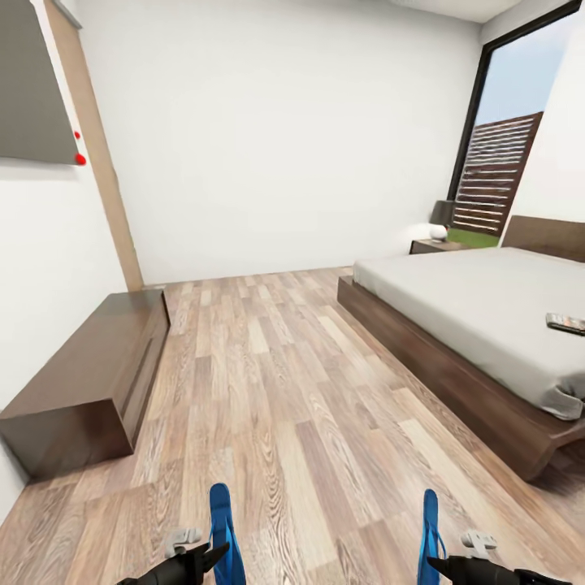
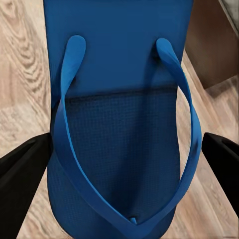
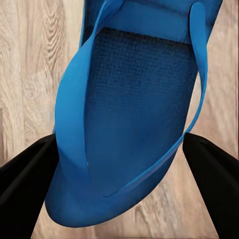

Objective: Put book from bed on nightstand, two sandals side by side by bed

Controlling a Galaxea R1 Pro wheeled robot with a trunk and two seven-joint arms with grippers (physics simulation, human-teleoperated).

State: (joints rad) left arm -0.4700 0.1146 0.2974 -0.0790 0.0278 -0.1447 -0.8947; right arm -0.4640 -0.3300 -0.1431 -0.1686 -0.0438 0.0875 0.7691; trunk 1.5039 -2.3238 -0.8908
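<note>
Each hand holds one of the two bright blue sandals above the wood floor. My left gripper point(image 1: 213, 556) is shut on the left sandal point(image 1: 223, 524); in the left wrist view its black fingers point(image 2: 20, 179) press both edges of the sole point(image 2: 119, 74). My right gripper point(image 1: 435, 562) is shut on the other sandal point(image 1: 429, 528), whose sole point(image 3: 134, 124) sits between the black fingers point(image 3: 214, 174). The bed point(image 1: 479, 301) lies ahead on the right. The book point(image 1: 566, 323) rests flat on the mattress near its right side. A dark nightstand point(image 1: 431, 246) stands beyond the bed by the window.
A long low dark cabinet point(image 1: 89, 374) runs along the left wall. A lamp point(image 1: 443, 215) sits on the nightstand. The tall dark-framed window point(image 1: 512, 130) is at the back right. Open plank floor point(image 1: 268, 366) stretches between cabinet and bed frame.
</note>
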